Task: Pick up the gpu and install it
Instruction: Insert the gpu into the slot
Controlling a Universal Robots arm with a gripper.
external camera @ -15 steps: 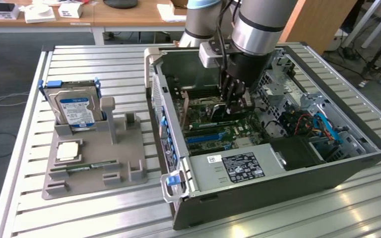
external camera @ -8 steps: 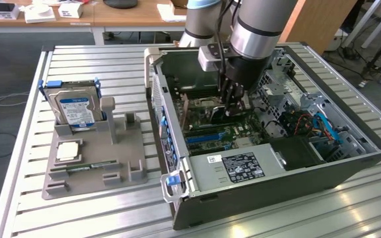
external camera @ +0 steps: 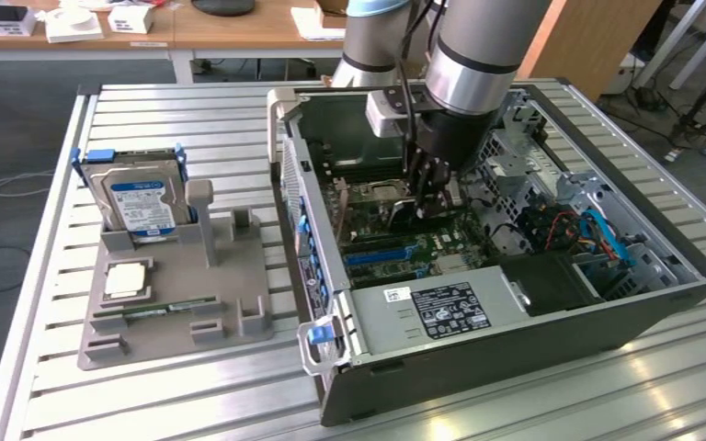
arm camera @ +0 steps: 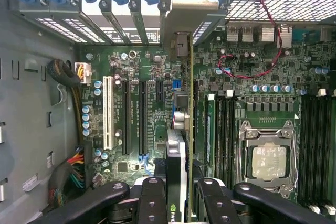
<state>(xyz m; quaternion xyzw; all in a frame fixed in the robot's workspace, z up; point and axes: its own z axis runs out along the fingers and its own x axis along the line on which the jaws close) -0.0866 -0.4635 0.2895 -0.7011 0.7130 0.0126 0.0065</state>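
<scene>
Now jaws pinch the thin dark gpu card (arm camera: 177, 156) edge-on over the green motherboard (arm camera: 131, 103); any tilt could miss the slot.

My arm (external camera: 482, 46) is basically a fat silver-grey tube with a thin dark ring near its lower end, and there's a second pale grey link (external camera: 371, 37) behind it. Below the ring comes a shiny silver band, then the wrist goes all black. A small white box (external camera: 388, 115) sits on the side, and a couple of thin black cables (external camera: 412, 55) run down past it. My gripper (external camera: 432, 197) is glossy black, with chunky rounded finger links (arm camera: 152, 203) and round pivot pins on the knuckles.
</scene>
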